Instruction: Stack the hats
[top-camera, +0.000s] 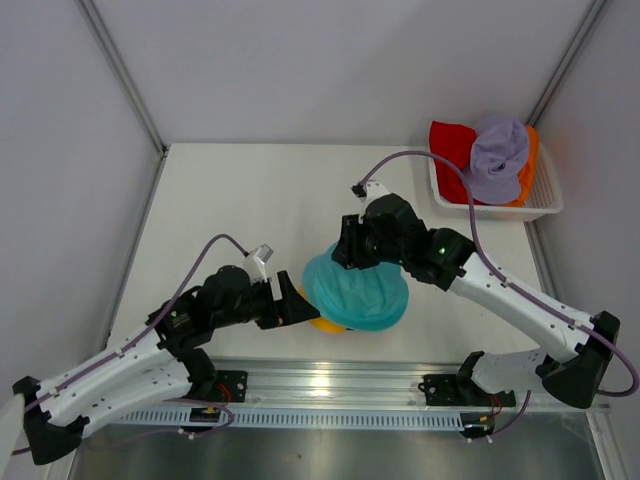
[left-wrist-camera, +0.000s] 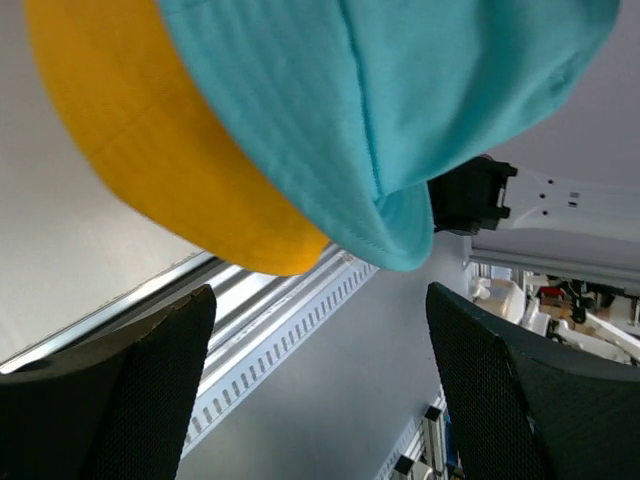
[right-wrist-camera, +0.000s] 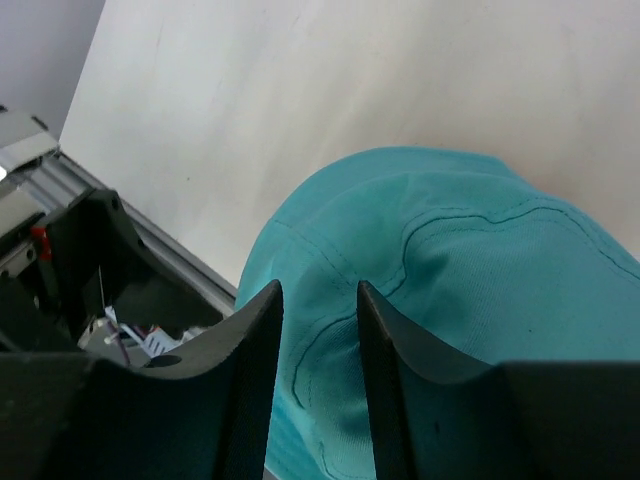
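Observation:
A teal hat (top-camera: 355, 290) lies on top of a yellow hat (top-camera: 322, 322) above the table's front middle; only a sliver of yellow shows. My right gripper (top-camera: 348, 252) holds the teal hat up by its far left side, its jaws a narrow gap apart; the wrist view shows the teal crown (right-wrist-camera: 450, 260) behind my right gripper (right-wrist-camera: 318, 288). My left gripper (top-camera: 298, 308) is wide open and empty, just left of the yellow brim (left-wrist-camera: 170, 140) and teal brim (left-wrist-camera: 400, 90). Lavender (top-camera: 500, 160), red (top-camera: 452, 150) and orange (top-camera: 530, 160) hats sit in the basket. The dark blue hat is hidden.
The white mesh basket (top-camera: 545, 205) stands at the table's back right corner. A metal rail (top-camera: 330, 385) runs along the table's front edge by the arm bases. White walls enclose the left, back and right sides.

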